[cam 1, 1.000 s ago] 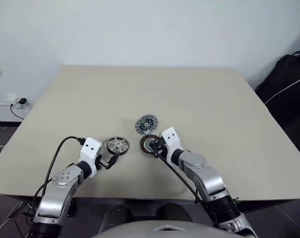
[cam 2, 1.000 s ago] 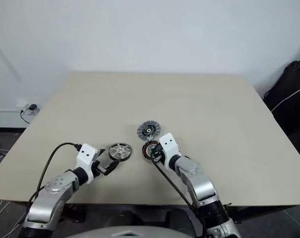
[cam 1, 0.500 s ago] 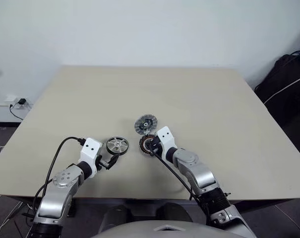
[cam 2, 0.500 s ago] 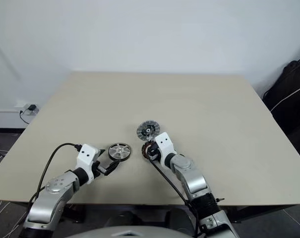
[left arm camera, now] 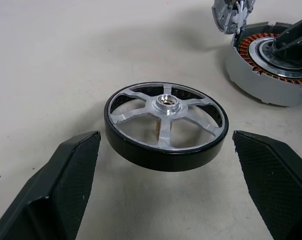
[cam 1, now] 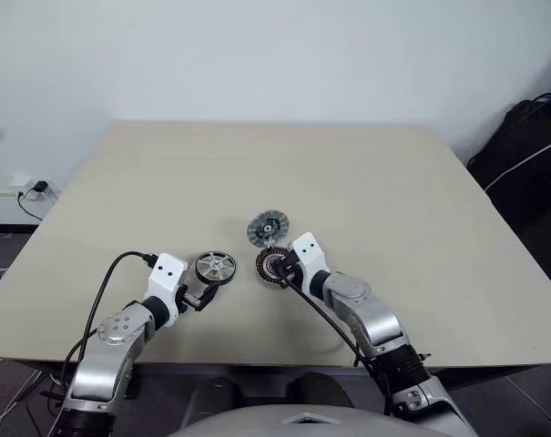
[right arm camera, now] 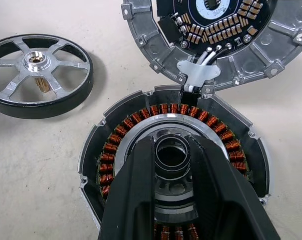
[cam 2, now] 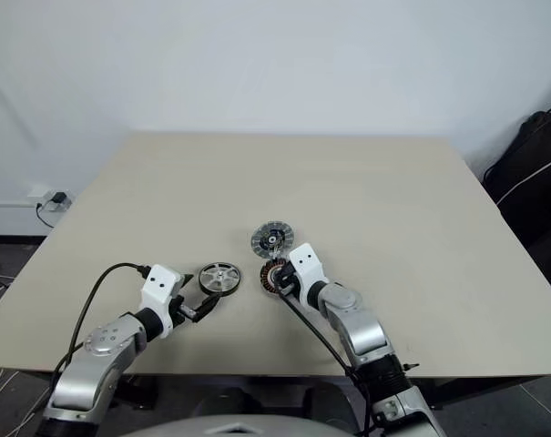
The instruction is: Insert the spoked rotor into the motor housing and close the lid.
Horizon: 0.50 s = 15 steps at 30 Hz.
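Copper-wound motor housing [right arm camera: 173, 165] lies near the counter's [cam 1: 393, 182] front edge, right end effector [right arm camera: 171, 165] clamped on its hub to steady it; left end effector [left arm camera: 165, 150] gapes around the spoked rotor [left arm camera: 165, 125] beside it.

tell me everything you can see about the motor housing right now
The motor housing is a round grey metal shell lying flat on the beige table, with a ring of coppery windings around a silver centre hub. It lies open; the lid joins its rim by short wires. The right gripper grips the hub. The spoked rotor lies apart beside it.
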Each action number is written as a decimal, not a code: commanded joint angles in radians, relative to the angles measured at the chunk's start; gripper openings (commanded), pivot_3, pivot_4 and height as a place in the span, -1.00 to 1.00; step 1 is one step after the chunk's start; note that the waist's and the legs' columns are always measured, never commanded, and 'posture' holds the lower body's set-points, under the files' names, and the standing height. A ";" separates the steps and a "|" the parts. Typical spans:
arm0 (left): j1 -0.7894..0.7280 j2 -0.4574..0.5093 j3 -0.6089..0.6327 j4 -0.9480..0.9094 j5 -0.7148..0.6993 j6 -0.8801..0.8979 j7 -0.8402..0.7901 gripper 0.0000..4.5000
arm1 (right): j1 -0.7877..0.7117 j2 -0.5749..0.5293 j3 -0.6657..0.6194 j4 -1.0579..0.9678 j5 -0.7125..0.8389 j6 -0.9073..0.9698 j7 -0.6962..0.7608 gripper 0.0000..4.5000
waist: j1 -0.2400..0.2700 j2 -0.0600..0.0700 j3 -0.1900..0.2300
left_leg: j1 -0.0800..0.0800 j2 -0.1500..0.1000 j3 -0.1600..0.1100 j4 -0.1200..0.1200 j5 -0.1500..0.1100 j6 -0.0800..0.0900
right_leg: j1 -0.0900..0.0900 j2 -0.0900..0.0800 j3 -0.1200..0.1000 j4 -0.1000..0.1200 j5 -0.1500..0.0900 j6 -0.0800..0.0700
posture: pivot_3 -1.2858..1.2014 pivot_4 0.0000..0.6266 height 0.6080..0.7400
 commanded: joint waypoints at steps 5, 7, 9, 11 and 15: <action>-0.013 -0.006 -0.001 -0.012 -0.005 -0.013 0.003 1.00 | 0.001 0.008 0.002 -0.029 0.003 0.011 0.005 -0.71 | 0.000 0.000 0.000 | 0.000 0.000 0.000 0.000 0.000 0.000 | 0.000 0.000 0.000 0.000 0.000 0.000 | 0.03 -1.00 1.00; -0.013 -0.006 -0.001 -0.013 -0.004 -0.013 0.004 1.00 | 0.001 0.011 0.003 -0.026 0.003 0.009 0.006 -0.71 | 0.000 0.000 0.000 | 0.000 0.000 0.000 0.000 0.000 0.000 | 0.000 0.000 0.000 0.000 0.000 0.000 | 0.03 -1.00 1.00; -0.011 -0.006 -0.001 -0.014 -0.004 -0.012 0.005 1.00 | 0.001 0.012 0.004 -0.026 0.004 0.009 0.008 -0.38 | 0.000 0.000 0.000 | 0.000 0.000 0.000 0.000 0.000 0.000 | 0.000 0.000 0.000 0.000 0.000 0.000 | 0.03 -1.00 1.00; -0.009 -0.007 0.000 -0.016 -0.004 -0.011 0.006 1.00 | 0.001 0.012 0.004 -0.028 0.004 0.004 0.010 -0.10 | 0.000 0.000 0.000 | 0.000 0.000 0.000 0.000 0.000 0.000 | 0.000 0.000 0.000 0.000 0.000 0.000 | 0.03 -1.00 1.00; -0.006 -0.008 0.000 -0.019 -0.004 -0.011 0.008 1.00 | 0.001 0.006 -0.003 -0.069 0.014 0.009 0.017 0.47 | 0.001 0.000 0.000 | 0.000 0.000 0.000 0.000 0.000 0.000 | 0.000 0.000 0.000 0.000 0.000 0.000 | 0.03 -1.00 1.00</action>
